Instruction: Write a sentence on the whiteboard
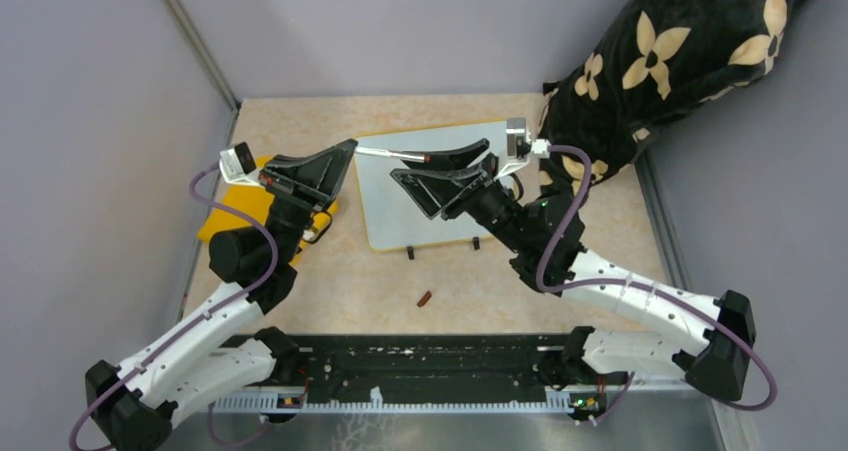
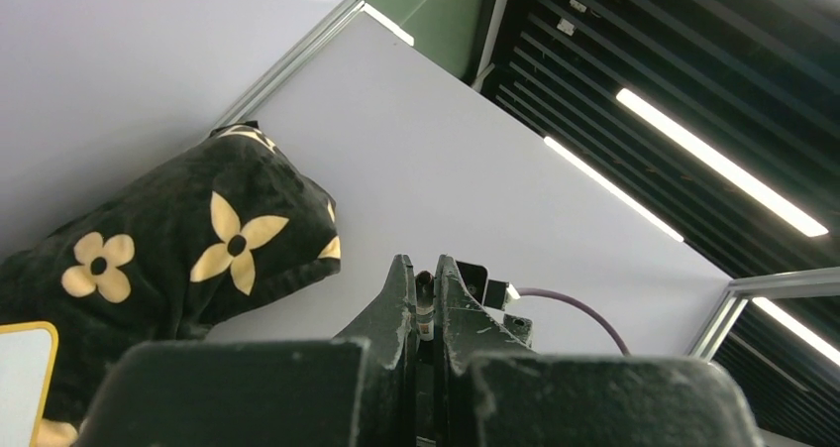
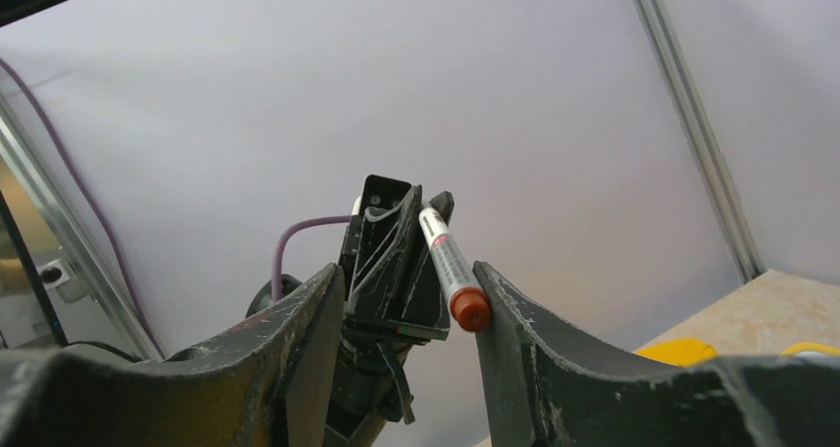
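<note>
The whiteboard [image 1: 440,206] lies flat mid-table, white with a thin yellow rim and two black feet on its near edge. Its visible surface is blank and no sentence shows; the arms hide part of it. My left gripper [image 1: 352,148] is shut on a white marker [image 1: 392,154] and holds it level above the board's left edge. The marker also shows between the left fingers [image 2: 425,313]. My right gripper [image 1: 415,165] is open, with its jaws on either side of the marker's red-brown end [image 3: 470,310], which sits close to one finger [image 3: 500,298].
A small red-brown cap [image 1: 424,298] lies on the table in front of the board. A yellow cloth [image 1: 232,216] lies under my left arm. A black pillow with cream flowers [image 1: 680,51] fills the back right corner. Grey walls close in the left, back and right.
</note>
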Robot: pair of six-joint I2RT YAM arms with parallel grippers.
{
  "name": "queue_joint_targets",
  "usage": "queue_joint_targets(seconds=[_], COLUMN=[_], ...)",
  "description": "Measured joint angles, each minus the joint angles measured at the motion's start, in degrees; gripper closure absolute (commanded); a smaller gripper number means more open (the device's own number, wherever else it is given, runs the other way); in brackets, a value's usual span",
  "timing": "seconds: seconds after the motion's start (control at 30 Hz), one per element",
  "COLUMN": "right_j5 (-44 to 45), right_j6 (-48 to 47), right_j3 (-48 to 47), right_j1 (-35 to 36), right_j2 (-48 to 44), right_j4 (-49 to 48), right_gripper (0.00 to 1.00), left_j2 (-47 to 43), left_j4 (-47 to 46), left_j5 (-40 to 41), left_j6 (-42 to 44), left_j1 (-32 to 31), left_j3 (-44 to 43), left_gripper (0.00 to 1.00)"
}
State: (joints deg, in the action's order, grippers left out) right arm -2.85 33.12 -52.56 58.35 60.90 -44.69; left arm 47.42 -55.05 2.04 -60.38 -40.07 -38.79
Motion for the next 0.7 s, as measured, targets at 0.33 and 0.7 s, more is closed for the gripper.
queue_joint_targets(seconds=[0.33,0.7], right_j5=[1.05,-0.48], right_j6=[1.05,6.16], right_j3=[-2.60,-6.73], right_j1=[0.00,-2.51], right_j2=[2.75,4.20], right_j4=[-0.66,4.22], right_gripper=[0.59,0.65], left_j2=[0.55,0.42], left_j4=[-0.39,-0.70], left_j5=[-0.15,-0.11], left_j6=[-2.84,-3.23], left_j1=[0.00,0.00], left_j3=[0.11,0.39], left_gripper=[1.00,1.00])
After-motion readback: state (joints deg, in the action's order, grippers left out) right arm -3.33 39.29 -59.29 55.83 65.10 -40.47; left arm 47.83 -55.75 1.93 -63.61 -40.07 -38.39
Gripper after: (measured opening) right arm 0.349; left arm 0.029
